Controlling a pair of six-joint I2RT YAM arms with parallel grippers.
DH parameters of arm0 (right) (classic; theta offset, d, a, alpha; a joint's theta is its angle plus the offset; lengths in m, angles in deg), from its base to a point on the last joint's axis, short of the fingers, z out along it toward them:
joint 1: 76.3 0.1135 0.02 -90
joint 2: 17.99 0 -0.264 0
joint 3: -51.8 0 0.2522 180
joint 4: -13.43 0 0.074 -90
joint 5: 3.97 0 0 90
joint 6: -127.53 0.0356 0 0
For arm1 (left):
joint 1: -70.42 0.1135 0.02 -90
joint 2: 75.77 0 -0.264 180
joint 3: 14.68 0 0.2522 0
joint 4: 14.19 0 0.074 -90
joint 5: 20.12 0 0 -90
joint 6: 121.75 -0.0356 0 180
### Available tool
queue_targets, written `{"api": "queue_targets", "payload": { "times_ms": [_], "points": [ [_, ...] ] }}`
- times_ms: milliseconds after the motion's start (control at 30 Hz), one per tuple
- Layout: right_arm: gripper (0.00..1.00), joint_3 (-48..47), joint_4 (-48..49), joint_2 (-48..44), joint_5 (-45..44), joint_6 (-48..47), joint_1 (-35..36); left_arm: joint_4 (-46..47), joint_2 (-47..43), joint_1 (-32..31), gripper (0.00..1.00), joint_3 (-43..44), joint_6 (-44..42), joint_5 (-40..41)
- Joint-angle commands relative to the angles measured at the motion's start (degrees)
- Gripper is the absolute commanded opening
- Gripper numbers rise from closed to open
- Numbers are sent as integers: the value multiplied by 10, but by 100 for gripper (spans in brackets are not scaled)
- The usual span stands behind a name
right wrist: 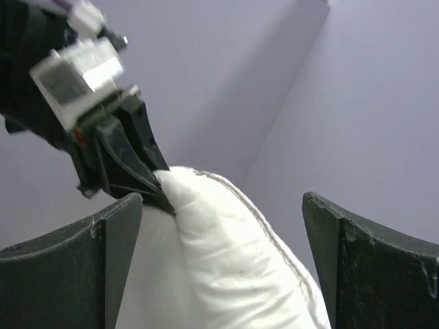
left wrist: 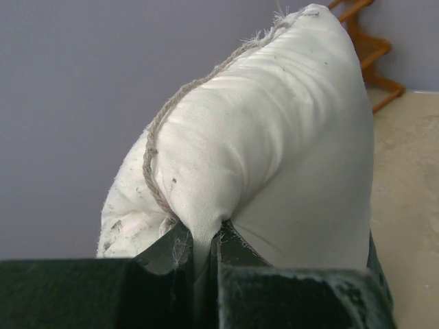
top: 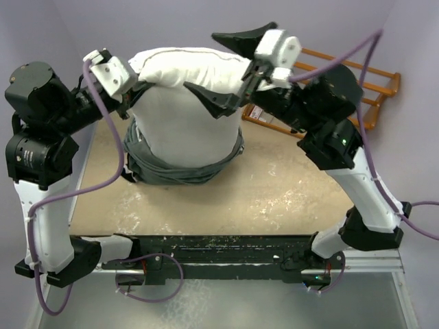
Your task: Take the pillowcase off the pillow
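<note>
- Currently the pillow (top: 185, 116) stands on end at the far middle of the tabletop (top: 274, 192), its top edge raised off the surface.
- Left pincer (left wrist: 202, 243): fingers pressed together on a pinch of white fabric at the pillow's top-left corner, just below the cord seam (left wrist: 154, 147).
- Right pincer (top: 230, 68): spread wide and holding nothing. One finger lies over the pillow's top-right end and the other behind it, so the top edge runs between them. Contact with the fabric cannot be told.
- Pillowcase (top: 182, 168): bunched in a dark grey ring around the pillow's lower end, resting on the tabletop. Most of the white pillow above it is bare. No striped side shows.
- Room: a broad stretch of tabletop lies between the pillowcase and the near edge where the arms are bolted.
- Wooden rack (top: 350, 82) sits on the far right corner of the tabletop, just behind the right arm.
- Wall (top: 68, 27) stands close behind the pillow and the left arm.
</note>
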Motion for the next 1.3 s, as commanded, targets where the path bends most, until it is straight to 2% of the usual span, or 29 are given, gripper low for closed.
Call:
{"api": "queue_targets", "payload": {
  "times_ms": [0,133,300,367,400,433,500,533,567,667,733,833,967,1100,1200,1267],
  "points": [
    [100,-69,-181,72,60,-77,-2,31,-21,1,0,16,14,-119],
    [100,-162,-301,129,93,-99,-3,6,-20,0,0,11,3,-143],
    [99,-137,-335,155,32,-108,-5,1,-21,1,0,11,4,-162],
    [94,-133,-358,172,31,-107,-6,5,-20,1,0,9,8,-163],
    [86,-130,-362,180,15,-106,-7,7,-20,1,5,8,11,-161],
    [66,-127,-356,183,-4,-101,-13,9,-21,1,22,5,13,-155],
    [21,-90,-285,161,-54,-72,-41,-1,-22,0,78,-3,4,-136],
    [1,-48,-226,132,-56,-52,-62,-15,-22,1,96,-9,-7,-117],
    [0,7,-162,93,-29,-33,-85,-34,-21,1,100,-15,-26,-95],
    [0,168,34,-29,84,47,-165,-103,-15,1,99,-44,-89,-10],
    [0,220,89,-72,160,95,-219,-138,-16,2,99,-105,-145,47],
    [0,243,96,-91,249,125,-268,-144,-27,5,99,-202,-212,109],
    [0,267,105,-99,327,135,-278,-115,-55,11,97,-294,-281,94],
    [0,287,121,-103,345,142,-279,-52,-58,13,94,-372,-314,155],
    [0,298,123,-106,350,144,-281,-18,-47,39,90,-417,-321,155],
    [0,306,122,-111,348,144,-283,-2,-31,80,87,-429,-317,127]
  ]
}}
